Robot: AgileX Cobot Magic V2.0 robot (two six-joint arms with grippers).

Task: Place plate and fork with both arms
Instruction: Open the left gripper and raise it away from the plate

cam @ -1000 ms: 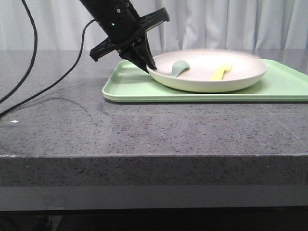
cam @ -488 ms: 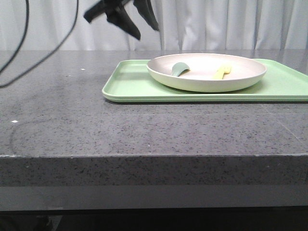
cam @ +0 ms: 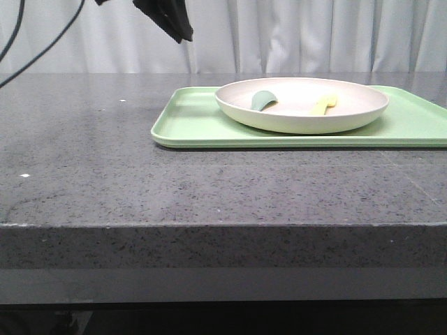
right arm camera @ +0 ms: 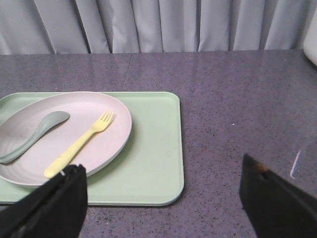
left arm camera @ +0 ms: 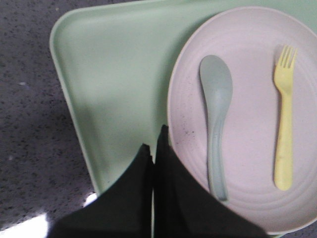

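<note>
The cream-white plate (cam: 302,120) rests on the light green tray (cam: 195,122). The pale yellow fork (cam: 323,105) lies in the plate, next to a grey-green spoon (cam: 263,100). My left gripper (cam: 178,28) hangs high above the tray's left end, partly cut off by the top edge. In the left wrist view it is shut and empty (left arm camera: 156,146), above the plate's rim (left arm camera: 247,29), with fork (left arm camera: 283,124) and spoon (left arm camera: 216,114) in sight. My right gripper (right arm camera: 161,198) is open wide and empty, near the tray's corner (right arm camera: 148,168), with plate (right arm camera: 74,106) and fork (right arm camera: 79,144) ahead.
The tray stands on a dark speckled stone tabletop (cam: 84,139), whose front edge (cam: 209,225) is near the camera. Black cables (cam: 42,45) hang at the upper left. A pale curtain (cam: 314,35) closes the back.
My left gripper has lifted from the plate's left rim, gone up and left to the top of the front view, and its fingers have closed. The plate rests still on the tray.
</note>
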